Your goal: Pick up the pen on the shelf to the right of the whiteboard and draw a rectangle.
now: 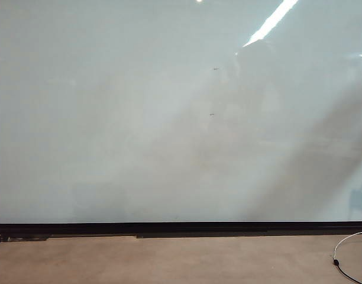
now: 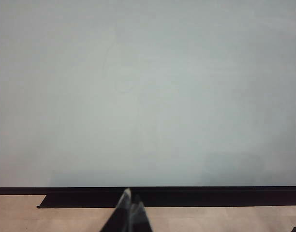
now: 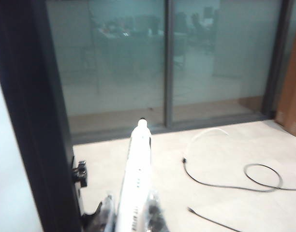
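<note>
An office or meeting-room interior; a very large glossy whiteboard (image 1: 139, 136) with a thin black frame fills the wall and mirrors ceiling strip lights (image 1: 272, 21); frosted glass partition panels (image 3: 114, 63) in dark frames show blurred desks behind; pale hard flooring (image 3: 235, 145) carries a loose cable (image 3: 225, 179); a brown cardboard box (image 3: 293, 82) stands at the side.

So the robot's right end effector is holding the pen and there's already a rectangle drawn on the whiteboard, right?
Not quite. The right end effector does hold the pen, but the exterior view shows the whiteboard with no rectangle drawn yet, only tiny specks.
</note>
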